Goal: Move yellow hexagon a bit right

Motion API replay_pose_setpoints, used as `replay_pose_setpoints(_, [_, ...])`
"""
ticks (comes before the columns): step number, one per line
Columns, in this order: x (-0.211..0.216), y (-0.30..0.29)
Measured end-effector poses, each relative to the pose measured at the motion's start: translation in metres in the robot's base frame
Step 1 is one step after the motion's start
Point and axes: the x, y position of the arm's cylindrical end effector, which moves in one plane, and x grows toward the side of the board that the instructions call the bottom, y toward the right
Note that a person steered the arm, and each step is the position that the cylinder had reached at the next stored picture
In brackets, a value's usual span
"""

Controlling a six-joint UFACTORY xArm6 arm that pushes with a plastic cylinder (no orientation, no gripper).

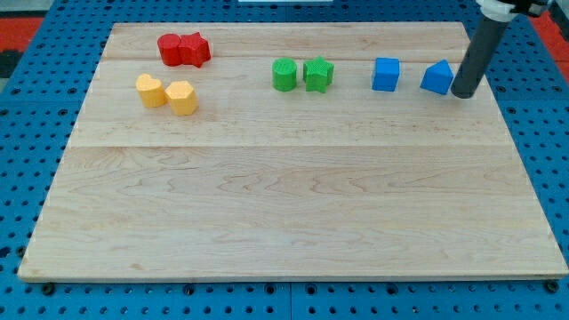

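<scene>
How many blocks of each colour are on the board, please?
Red: 2, the red blocks
Yellow: 2, yellow heart and yellow hexagon
Green: 2, green cylinder and green star
Blue: 2, blue cube and blue block
Total: 8
My tip is just right of the blue block, far from the yellow hexagon.

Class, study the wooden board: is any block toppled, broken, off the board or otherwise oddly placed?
Nothing stands out. The red pair, the yellow heart beside the yellow hexagon, the green pair and the two blue blocks all sit flat on the board. My tip rests beside the right blue block.
</scene>
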Motion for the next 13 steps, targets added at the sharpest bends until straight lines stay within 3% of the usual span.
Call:
replay_pose_setpoints(1, [-0.01,0.0])
replay_pose_setpoints(2, [0.018,-0.007])
replay_pose_setpoints(3, [0.031,-0.05])
replay_pose_setpoints(6, [0.064,-0.315])
replay_pose_setpoints(7, [0.04,-0.41])
replay_pose_setpoints(10, [-0.019,-0.412])
replay_pose_setpoints(13, [-0.007,-0.39])
